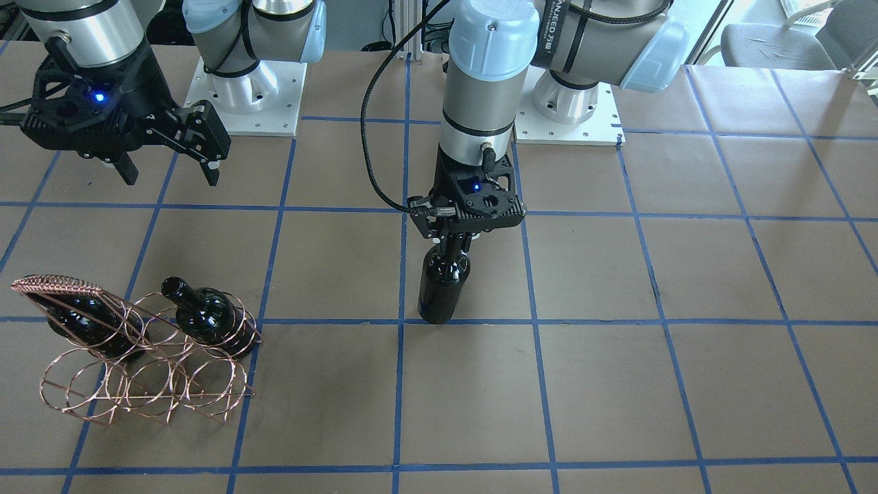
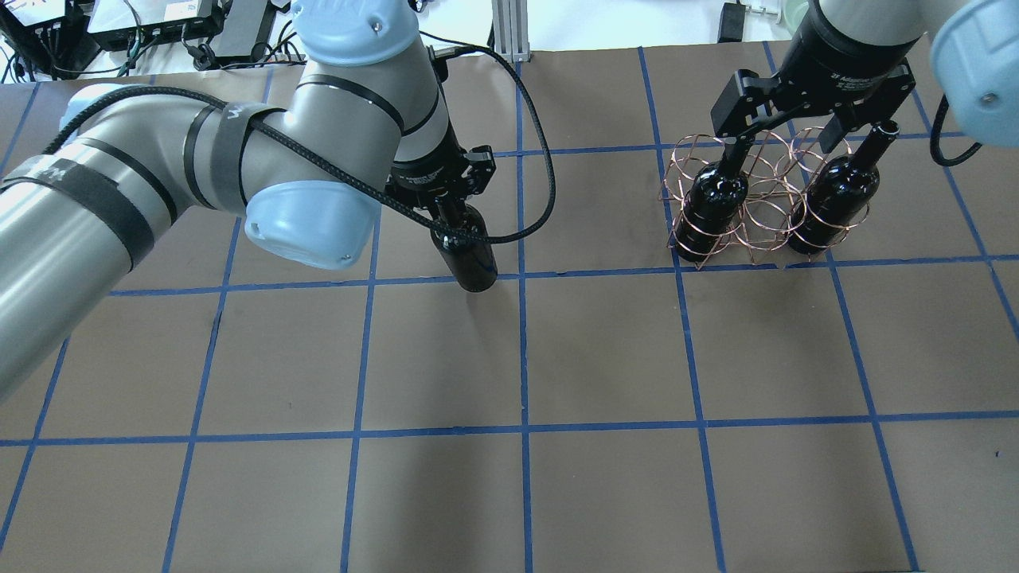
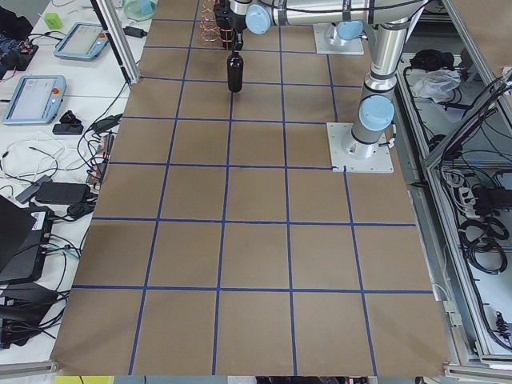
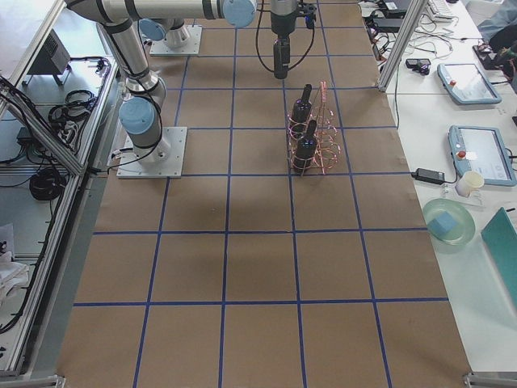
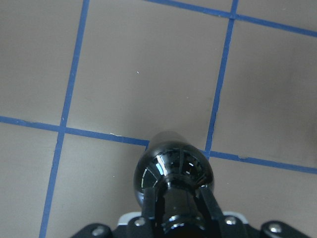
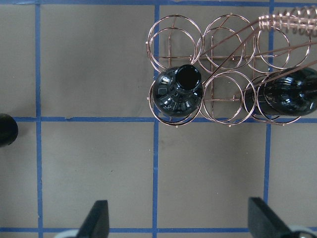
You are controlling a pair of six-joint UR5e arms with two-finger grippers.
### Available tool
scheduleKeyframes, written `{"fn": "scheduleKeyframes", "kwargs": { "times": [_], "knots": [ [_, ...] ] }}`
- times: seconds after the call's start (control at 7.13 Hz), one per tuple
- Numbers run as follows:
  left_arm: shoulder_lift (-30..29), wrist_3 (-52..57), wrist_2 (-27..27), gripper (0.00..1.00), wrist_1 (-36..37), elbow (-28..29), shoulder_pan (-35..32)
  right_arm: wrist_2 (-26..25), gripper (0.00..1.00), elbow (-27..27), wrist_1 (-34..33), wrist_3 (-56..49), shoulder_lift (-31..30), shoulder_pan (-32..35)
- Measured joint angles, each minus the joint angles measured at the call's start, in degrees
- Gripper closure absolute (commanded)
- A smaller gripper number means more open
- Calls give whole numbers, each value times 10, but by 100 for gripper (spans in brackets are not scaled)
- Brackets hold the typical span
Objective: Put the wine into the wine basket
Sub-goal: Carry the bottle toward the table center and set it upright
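My left gripper (image 1: 453, 241) is shut on the neck of an upright near-black wine bottle (image 1: 442, 288) near the table's middle. The bottle's base is at or just above the paper, and I cannot tell which. The wrist view looks down on the bottle's shoulder (image 5: 173, 171) between the fingers. The copper wire wine basket (image 1: 147, 387) stands off to the robot's right and holds two more bottles (image 2: 712, 203) (image 2: 836, 195) in its end rings. My right gripper (image 2: 784, 143) is open and empty, hovering above the basket (image 6: 223, 44).
Brown paper with a blue tape grid (image 1: 535, 322) covers the table. The arm bases (image 1: 247, 103) stand at the robot's edge. A black cable (image 2: 545, 159) loops off the left wrist. Several basket rings (image 6: 176, 34) hold nothing.
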Motion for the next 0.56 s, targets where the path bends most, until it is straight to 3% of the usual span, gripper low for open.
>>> {"fn": "scheduleKeyframes", "kwargs": {
  "times": [0.28, 0.42, 0.56],
  "knots": [
    [-2, -3, 0, 100, 8, -13, -12, 0, 0, 0, 0, 0, 0, 0],
    [-2, -2, -1, 41, 9, -15, -17, 0, 0, 0, -1, 0, 0, 0],
    [-1, 1, -1, 0, 9, -15, -21, 0, 0, 0, -1, 0, 0, 0]
  ]
}}
